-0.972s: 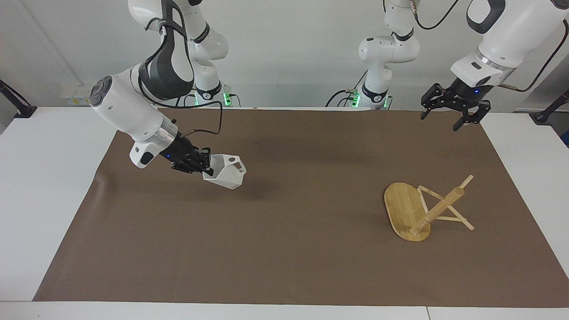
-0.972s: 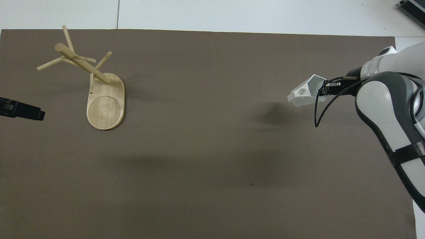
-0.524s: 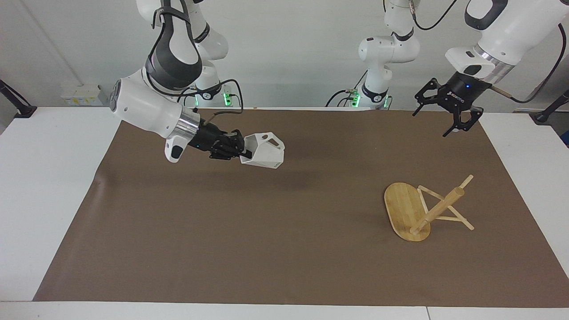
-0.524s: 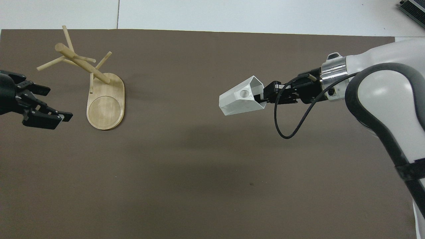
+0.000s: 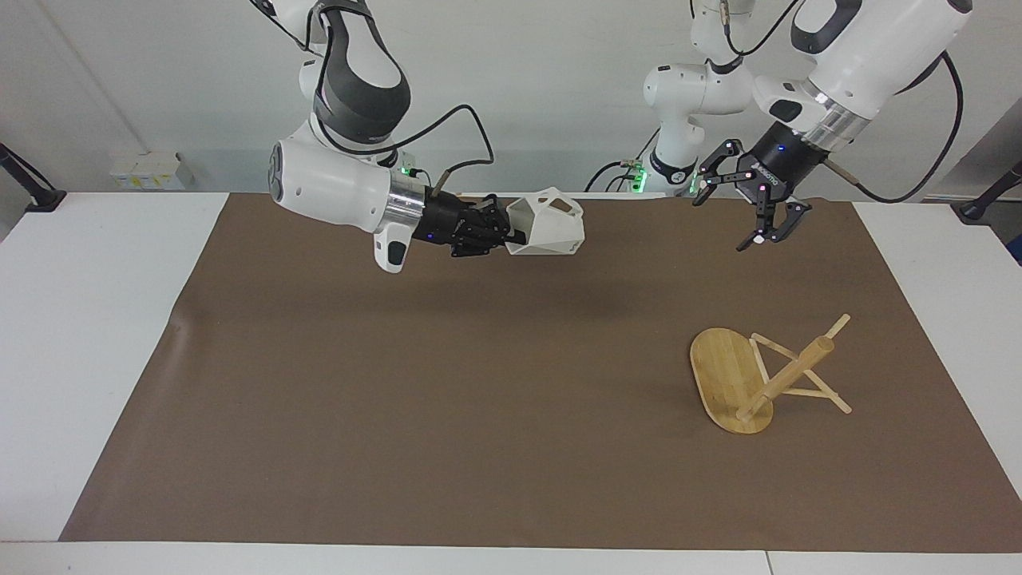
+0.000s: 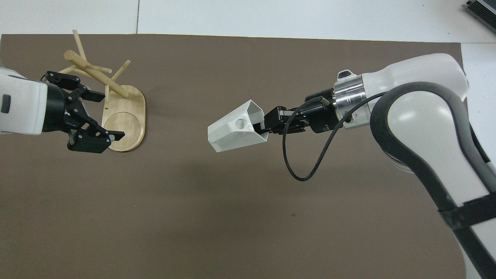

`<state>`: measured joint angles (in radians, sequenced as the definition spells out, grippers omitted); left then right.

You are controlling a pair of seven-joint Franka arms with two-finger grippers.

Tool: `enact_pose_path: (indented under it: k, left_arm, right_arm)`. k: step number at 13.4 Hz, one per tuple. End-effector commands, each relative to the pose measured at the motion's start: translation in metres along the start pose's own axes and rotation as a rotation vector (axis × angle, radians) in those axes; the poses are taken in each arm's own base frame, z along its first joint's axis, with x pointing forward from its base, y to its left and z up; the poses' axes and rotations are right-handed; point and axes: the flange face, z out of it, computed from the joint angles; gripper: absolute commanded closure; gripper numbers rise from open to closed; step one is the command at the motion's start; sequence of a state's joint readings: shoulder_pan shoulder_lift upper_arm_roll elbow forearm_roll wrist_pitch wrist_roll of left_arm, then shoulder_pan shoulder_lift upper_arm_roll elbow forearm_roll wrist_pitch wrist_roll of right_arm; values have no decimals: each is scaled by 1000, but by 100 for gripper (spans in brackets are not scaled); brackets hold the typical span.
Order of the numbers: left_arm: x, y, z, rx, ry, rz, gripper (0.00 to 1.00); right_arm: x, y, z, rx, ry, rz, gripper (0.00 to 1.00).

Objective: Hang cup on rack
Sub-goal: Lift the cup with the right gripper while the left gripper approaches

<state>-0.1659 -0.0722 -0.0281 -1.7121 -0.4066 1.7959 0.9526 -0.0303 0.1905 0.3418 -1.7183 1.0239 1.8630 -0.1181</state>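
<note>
**Carrying the cup across to the rack**

I have the right tool (image 5: 497, 231) clamped on the cup (image 5: 547, 227), raised over the middle of the surface (image 5: 447, 415); the left tool (image 5: 746, 200) hangs spread open toward its own end; the rack (image 5: 766, 375) stands toward the left arm's end, near the outer edge; I'd keep the cup's handle hole facing a peg and approach slowly.
</note>
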Motion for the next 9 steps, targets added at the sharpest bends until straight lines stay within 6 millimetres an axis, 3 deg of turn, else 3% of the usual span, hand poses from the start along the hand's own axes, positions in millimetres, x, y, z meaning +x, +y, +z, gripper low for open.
enact_pose_path:
  k: [1,4,9]
  left_arm:
    - [4,25,9,-12,49,58,0]
    - [29,51,21,-38,74,112,0]
    - [38,72,31,-60,65,153,0]
  right_arm:
    - [-5,-22,16,55,18,17,100]
    - [-5,-41,39,73,79,53,100]
    - [-5,-54,53,113,142,83,100]
